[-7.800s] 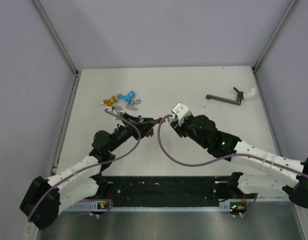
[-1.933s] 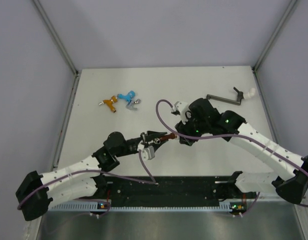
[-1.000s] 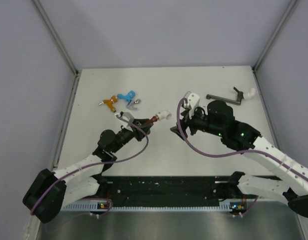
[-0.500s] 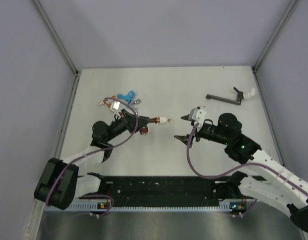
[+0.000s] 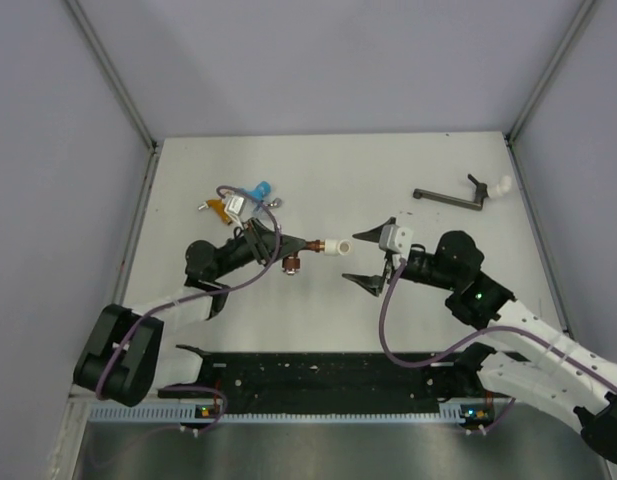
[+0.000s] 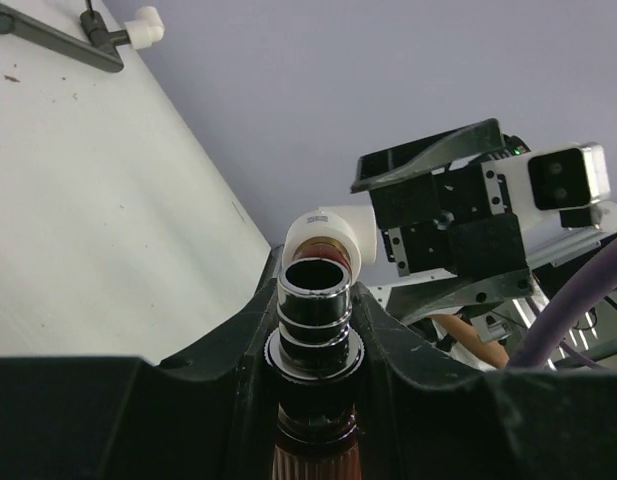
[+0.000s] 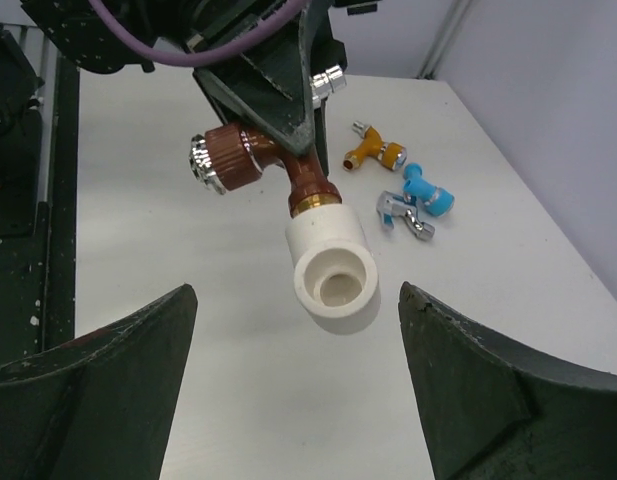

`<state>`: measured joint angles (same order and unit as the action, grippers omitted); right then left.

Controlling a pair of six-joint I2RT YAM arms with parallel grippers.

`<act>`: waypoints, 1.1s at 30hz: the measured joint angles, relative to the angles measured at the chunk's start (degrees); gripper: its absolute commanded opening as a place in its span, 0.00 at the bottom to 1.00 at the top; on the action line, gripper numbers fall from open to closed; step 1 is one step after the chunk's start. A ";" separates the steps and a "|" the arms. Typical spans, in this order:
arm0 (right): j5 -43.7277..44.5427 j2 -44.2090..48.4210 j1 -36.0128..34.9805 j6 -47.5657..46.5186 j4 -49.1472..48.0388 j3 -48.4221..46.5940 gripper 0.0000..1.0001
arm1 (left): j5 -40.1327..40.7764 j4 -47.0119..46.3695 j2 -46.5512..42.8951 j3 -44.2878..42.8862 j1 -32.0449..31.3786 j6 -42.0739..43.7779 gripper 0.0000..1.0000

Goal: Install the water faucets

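Left rear of the table [image 5: 178,170]: orange faucet [image 7: 376,153], light blue faucet [image 7: 428,192] and grey faucet [image 7: 403,215] lie close together. Mid-table, the left gripper [image 5: 283,243] is clenched on the dark red-brown faucet [image 5: 300,247], whose white elbow fitting [image 5: 337,246] points right. Right gripper [image 5: 367,256] spread wide, facing the fitting, not touching.

Your worktop [image 5: 408,170] is pale and lightly scuffed. At its far right you have a dark bar [image 5: 446,197] lying flat, with a short stub near its right end. A small white elbow fitting [image 5: 501,186] sits right at that end. A second white fitting [image 5: 337,246] is up off the surface above the middle of the worktop, with a round open socket. Plain lilac-grey walls [image 5: 328,60] close in three sides. A metal post [image 5: 113,70] stands at the far left corner, and a black rail [image 5: 328,375] runs along the near edge.
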<state>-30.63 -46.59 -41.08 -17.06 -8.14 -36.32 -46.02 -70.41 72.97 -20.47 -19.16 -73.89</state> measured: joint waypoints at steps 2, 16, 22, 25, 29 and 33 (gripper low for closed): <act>0.59 -0.04 0.00 -0.15 -0.37 0.46 0.81 | -0.35 -0.20 -1.55 -0.15 0.00 -0.17 0.00; -2.47 -4.22 0.00 -0.02 -6.03 1.38 0.78 | -2.93 -2.03 -9.49 -1.86 -0.13 0.98 0.00; -5.01 -4.70 0.00 0.61 -7.23 1.25 0.77 | -3.23 -2.05 -9.51 -2.40 -0.48 1.77 0.00; -4.85 -4.68 0.00 0.76 -8.15 0.92 0.77 | -3.26 -1.88 -9.51 -2.58 -0.83 2.10 0.00; -4.13 -4.09 0.00 0.79 -9.73 0.94 0.74 | -3.26 -1.38 -9.51 -2.91 -1.60 2.78 0.00; -3.93 -4.04 0.00 1.16 -10.82 0.92 0.70 | -3.23 -0.83 -9.51 -2.95 -2.10 3.58 0.00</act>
<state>-34.57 -50.63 -41.08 -15.90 -18.96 -35.40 -49.25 -71.24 63.46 -23.42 -21.26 -70.30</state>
